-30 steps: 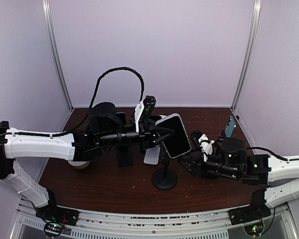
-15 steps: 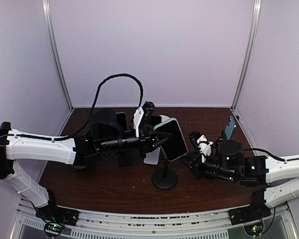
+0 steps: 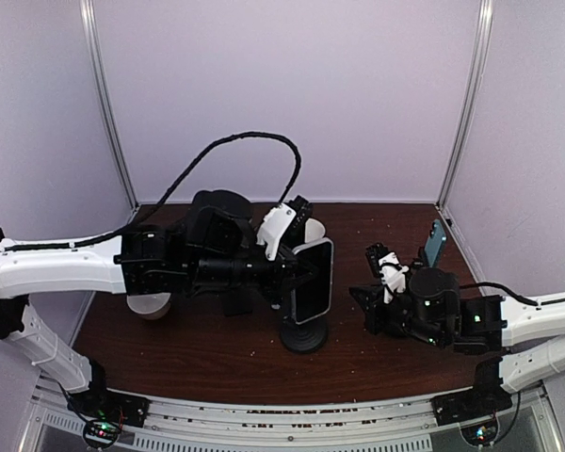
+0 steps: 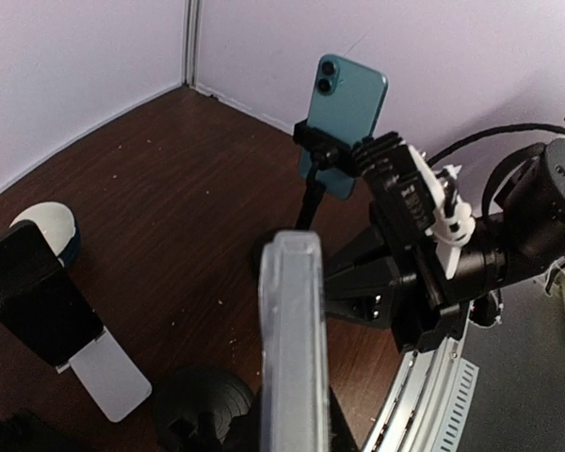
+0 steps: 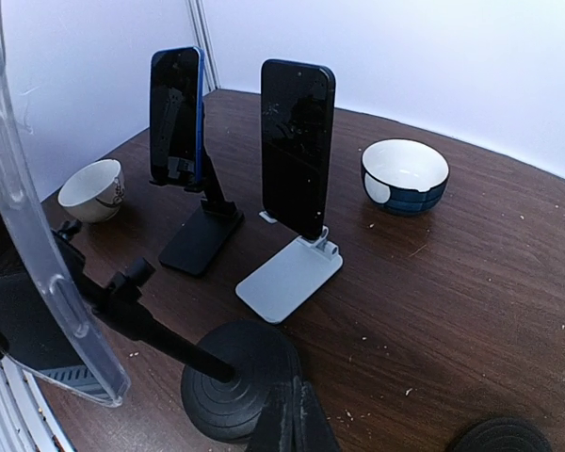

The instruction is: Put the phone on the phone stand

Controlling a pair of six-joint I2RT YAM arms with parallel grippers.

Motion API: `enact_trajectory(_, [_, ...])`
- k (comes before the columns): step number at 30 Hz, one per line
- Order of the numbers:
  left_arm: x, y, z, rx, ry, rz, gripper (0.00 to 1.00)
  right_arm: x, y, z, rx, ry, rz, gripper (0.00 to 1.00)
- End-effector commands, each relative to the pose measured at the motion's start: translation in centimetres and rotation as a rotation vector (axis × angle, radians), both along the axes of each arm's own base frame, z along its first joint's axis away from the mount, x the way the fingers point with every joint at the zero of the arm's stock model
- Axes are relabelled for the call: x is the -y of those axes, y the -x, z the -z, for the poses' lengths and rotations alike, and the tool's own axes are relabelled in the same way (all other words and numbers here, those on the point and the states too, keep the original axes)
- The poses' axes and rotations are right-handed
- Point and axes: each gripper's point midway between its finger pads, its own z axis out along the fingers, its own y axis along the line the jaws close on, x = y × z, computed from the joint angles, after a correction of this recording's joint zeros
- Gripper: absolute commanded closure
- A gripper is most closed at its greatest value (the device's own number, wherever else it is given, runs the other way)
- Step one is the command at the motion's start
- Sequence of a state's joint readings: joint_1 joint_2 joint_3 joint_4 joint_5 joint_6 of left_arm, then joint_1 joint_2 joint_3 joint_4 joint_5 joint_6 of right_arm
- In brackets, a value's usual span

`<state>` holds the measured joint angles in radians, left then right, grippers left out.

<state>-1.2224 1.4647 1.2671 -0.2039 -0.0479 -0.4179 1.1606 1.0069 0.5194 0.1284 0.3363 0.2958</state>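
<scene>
Left gripper [image 3: 298, 271] is pinching the phone [image 3: 313, 280] by its edge, holding it upright just at 12 o'clock of the phone stand [image 3: 303, 337], near table centre. Right gripper [image 5: 290, 421] is hovering at the stand's 3 o'clock, fingers pressed together, gripping nothing.

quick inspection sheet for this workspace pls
surface: brown table, scattered crumbs
job's things: phone in clear case, held at the round-based phone stand; seating unclear
clutter: blue phone, black phone and teal phone on other stands; blue bowl; white cup
grippers: left gripper shut on phone; right gripper shut, empty, beside stand's base
cables: black cable looping high over the table
surroundings: pale walls, metal posts
</scene>
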Motion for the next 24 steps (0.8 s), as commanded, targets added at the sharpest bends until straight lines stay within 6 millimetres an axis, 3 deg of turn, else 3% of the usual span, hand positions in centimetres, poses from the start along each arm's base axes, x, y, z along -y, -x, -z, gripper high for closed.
enact_trajectory(1, [-1.3,0.2,2.5,-0.007,-0.1,-0.043,1.0,-0.6,0.1,-0.8,0.001,-0.032,-0.021,1.0])
enact_trajectory(9, [1.8,-1.0,-4.9,0.334,0.002,0.052,1.0,-0.1,0.5,-1.0,0.012,-0.004,-0.039,0.97])
enact_trajectory(16, [3.3,-0.1,-5.0,0.33,0.071,0.152,1.0,0.0,1.1,-1.1,0.01,0.002,-0.072,0.9])
enact_trajectory(21, [2.4,0.9,-7.3,0.358,0.171,0.233,1.0,-0.8,1.9,-1.6,0.006,-0.01,-0.139,0.82])
enact_trajectory(24, [1.3,0.3,-8.7,0.383,0.19,0.224,1.0,-1.4,2.4,-1.6,-0.008,-0.004,-0.174,0.72])
